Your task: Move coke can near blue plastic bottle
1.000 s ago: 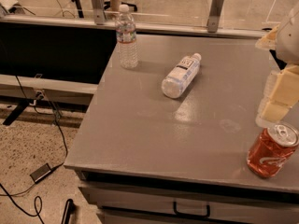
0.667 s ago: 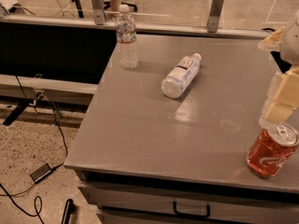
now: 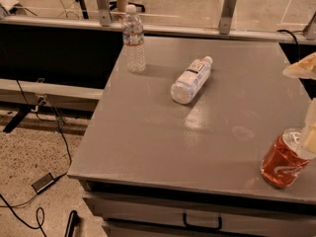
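Hand (image 3: 309, 138) at the right edge of the surface (image 3: 148, 132), right at the top of the coke can (image 3: 282, 161).

Only a pale part of the hand shows, cut off by the frame, so I cannot tell whether it is apart or together; the coke can stands at the front right corner (leaning slightly), well apart from the blue plastic bottle (image 3: 191, 79), which lies on its side near the middle with its white cap pointing to the far right, while a taller clear bottle (image 3: 134, 39) stands upright at the far left corner.
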Controlling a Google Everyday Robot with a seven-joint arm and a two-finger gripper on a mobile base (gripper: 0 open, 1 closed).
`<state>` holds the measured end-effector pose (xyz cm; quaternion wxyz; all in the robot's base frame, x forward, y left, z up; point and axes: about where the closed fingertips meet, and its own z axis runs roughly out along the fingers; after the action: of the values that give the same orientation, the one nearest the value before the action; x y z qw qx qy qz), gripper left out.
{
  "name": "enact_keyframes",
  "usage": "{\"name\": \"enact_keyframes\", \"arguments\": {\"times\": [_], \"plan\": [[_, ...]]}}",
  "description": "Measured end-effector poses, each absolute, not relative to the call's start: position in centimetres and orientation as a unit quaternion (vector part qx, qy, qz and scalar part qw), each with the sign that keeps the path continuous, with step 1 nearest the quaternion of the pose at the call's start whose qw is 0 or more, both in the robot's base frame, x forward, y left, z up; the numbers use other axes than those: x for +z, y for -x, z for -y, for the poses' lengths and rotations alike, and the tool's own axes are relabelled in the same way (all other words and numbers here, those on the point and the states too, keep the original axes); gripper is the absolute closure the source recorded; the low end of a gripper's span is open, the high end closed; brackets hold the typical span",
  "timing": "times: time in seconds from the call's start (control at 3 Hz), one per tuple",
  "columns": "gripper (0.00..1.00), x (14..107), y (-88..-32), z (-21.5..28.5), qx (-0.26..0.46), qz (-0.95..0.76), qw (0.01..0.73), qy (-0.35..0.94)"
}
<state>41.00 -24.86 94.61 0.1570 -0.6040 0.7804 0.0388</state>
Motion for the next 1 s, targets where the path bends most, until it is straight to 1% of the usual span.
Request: {"name": "enact_keyframes", "arguments": {"times": [0.33,1.0], "plan": [[0.00,92.7,-39.2,25.5,0.061,-0.782,0.145,0.603],[0.00,89.8,-37.1,24.9,0.056,-0.783,0.126,0.607]]}}
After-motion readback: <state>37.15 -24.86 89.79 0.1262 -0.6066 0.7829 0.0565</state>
